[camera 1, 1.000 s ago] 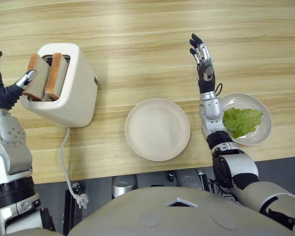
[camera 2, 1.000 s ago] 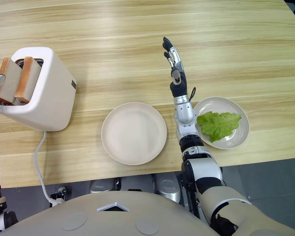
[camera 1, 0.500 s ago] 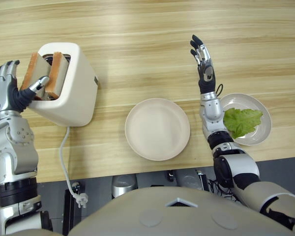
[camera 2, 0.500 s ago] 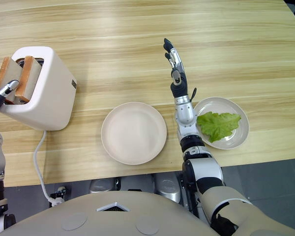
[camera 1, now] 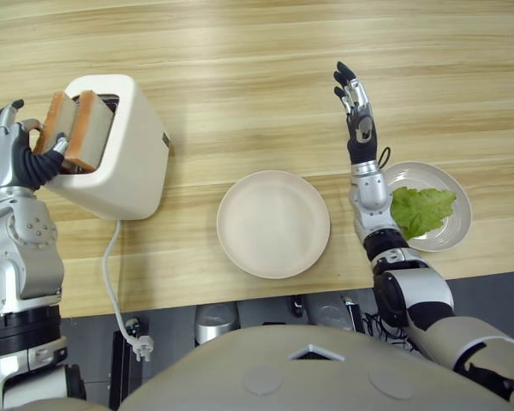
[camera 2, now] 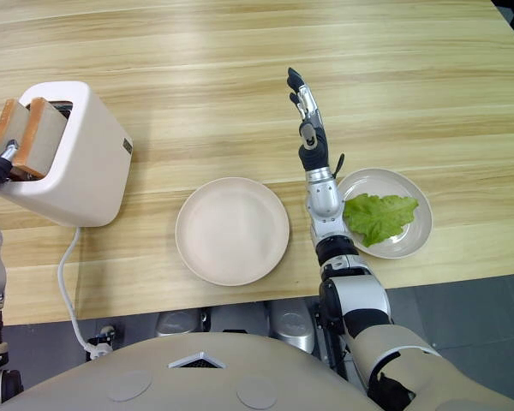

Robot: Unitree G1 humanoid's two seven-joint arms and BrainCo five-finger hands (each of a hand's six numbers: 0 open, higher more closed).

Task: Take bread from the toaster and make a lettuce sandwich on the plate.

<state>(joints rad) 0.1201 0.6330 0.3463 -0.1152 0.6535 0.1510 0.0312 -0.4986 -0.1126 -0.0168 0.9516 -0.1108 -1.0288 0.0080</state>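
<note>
A white toaster stands at the table's left with two browned bread slices in its slots. My left hand is at the toaster's left side, its fingers curled around the outer slice. The inner slice stands beside it. An empty cream plate lies in the middle near the front edge. A green lettuce leaf rests on a small white plate at the right. My right hand is held open above the table, between the two plates and a little behind them.
The toaster's white cord runs over the table's front edge and hangs down with its plug loose. Bare wooden tabletop stretches across the back.
My left hand has come in from the left edge and closed around the outer slice. Both slices now sit further left in the toaster. The right hand has kept still.
</note>
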